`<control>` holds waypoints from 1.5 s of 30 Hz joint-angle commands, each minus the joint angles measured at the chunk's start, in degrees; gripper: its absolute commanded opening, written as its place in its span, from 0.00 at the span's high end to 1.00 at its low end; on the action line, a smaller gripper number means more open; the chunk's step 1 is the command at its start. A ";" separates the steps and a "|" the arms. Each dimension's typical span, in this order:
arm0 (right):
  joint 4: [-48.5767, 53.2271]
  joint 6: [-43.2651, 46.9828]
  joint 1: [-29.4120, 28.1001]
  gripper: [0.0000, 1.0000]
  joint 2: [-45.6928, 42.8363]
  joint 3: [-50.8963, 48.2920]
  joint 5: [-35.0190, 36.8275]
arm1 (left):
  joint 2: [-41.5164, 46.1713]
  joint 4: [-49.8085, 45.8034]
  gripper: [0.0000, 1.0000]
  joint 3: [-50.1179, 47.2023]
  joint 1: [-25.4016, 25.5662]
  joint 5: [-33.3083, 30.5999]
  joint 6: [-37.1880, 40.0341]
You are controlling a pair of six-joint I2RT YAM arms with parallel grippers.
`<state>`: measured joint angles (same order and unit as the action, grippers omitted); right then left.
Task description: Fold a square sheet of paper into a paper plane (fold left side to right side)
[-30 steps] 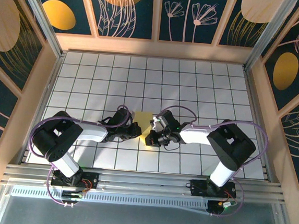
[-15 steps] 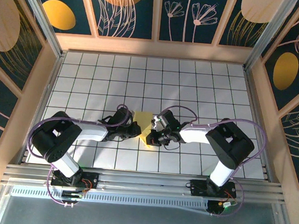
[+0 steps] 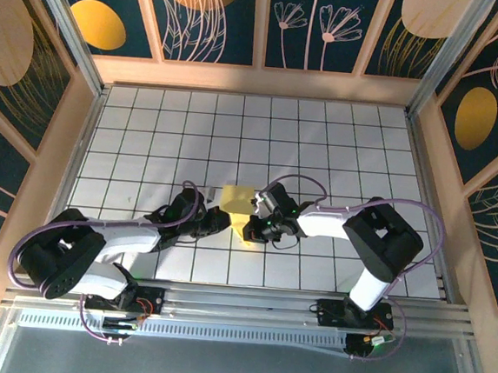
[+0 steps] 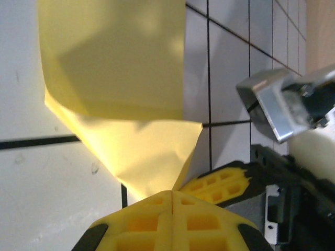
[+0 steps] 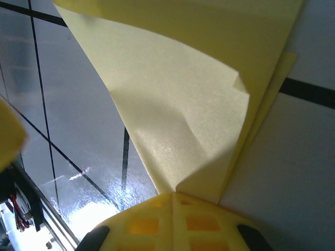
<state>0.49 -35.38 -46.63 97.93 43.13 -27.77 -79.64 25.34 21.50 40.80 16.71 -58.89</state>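
While both of my arms reach in toward the middle of the gridded worktop (image 3: 323,141), the square sheet of paper (image 3: 237,198) sits between them, nearer the front rail than the back wall. It is pale yellow and already creased into layers, no longer a flat square.

My left claw (image 3: 222,222) comes at it from the left and my right claw (image 3: 249,230) from the right, and the two tips are close together at the sheet's near end.

From my left wrist, the left claw (image 4: 171,201) is clenched, its yellow pads pressed together along one seam. The paper (image 4: 115,57) shows an upper layer with a straight lower edge. Below that edge a second layer tapers to a point that runs out of sight behind the claw, which is above that tip, not pinching it. Just beside it a finger (image 4: 220,185) of my right claw pokes in from the right.

From my right wrist, the right claw (image 5: 172,201) is clenched on the paper (image 5: 183,120). A curved flap with a dented corner narrows down into the pads, and the thin edge of another layer shows along its right side.

Whether the near end is lifted clear of the tiles, I cannot tell.
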 commanded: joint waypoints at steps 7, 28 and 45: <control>10.31 -0.92 -0.39 1.00 3.36 -0.78 12.29 | -7.15 12.71 1.00 0.60 1.35 3.84 -3.26; 12.63 0.77 -0.70 1.00 4.32 -0.17 13.35 | -15.42 10.05 1.00 4.12 1.37 -2.04 -1.26; 16.30 2.20 -1.00 1.00 4.77 0.54 15.11 | -16.06 2.82 1.00 6.10 -0.82 -7.64 3.99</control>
<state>5.74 -34.83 -47.86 98.32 46.04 -23.73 -94.56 30.83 27.46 41.67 12.95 -57.23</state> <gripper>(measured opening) 0.047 0.044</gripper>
